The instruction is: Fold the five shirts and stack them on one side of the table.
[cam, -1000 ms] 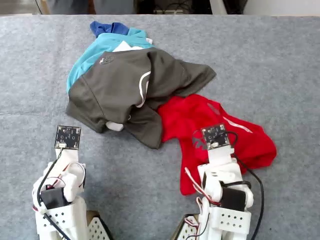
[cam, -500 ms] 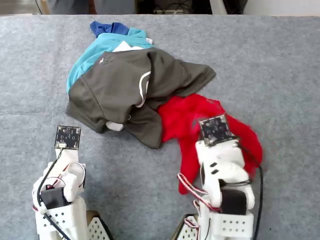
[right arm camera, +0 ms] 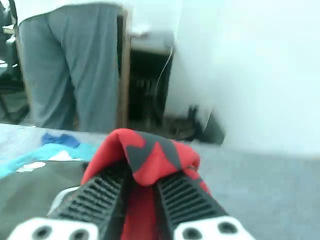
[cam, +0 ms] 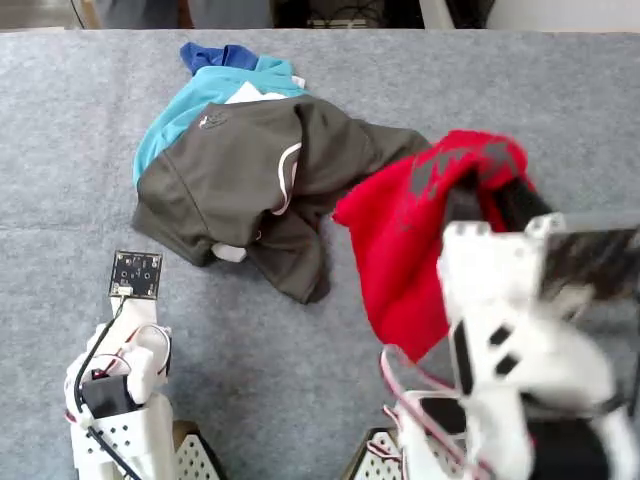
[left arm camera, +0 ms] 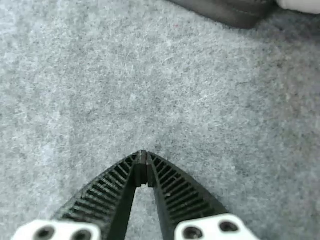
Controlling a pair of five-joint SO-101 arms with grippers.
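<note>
Red shirt [cam: 405, 240] hangs clamped in the right fingers [right arm camera: 100, 192] over the grey bench [cam: 80, 120]; left fingers [left arm camera: 172, 185] rest together, empty.

Both arms are made of white plastic. The left arm [cam: 130, 350] has a black motor block [cam: 105, 396] low down, a thin black cable [cam: 88, 362] along its side, and a small dark square board [cam: 136, 274] with tiny dots. Its base [cam: 125, 440] is white with rows of little holes. The right arm [cam: 520, 370] has red and white wires [cam: 392, 375] curling near its base. The left gripper [left arm camera: 142, 160] has black ribbed fingers [left arm camera: 107, 187], pointy like a beak, fixed to white parts with dark round screws [left arm camera: 192, 232]. The right gripper [right arm camera: 141, 184] looks the same.
</note>
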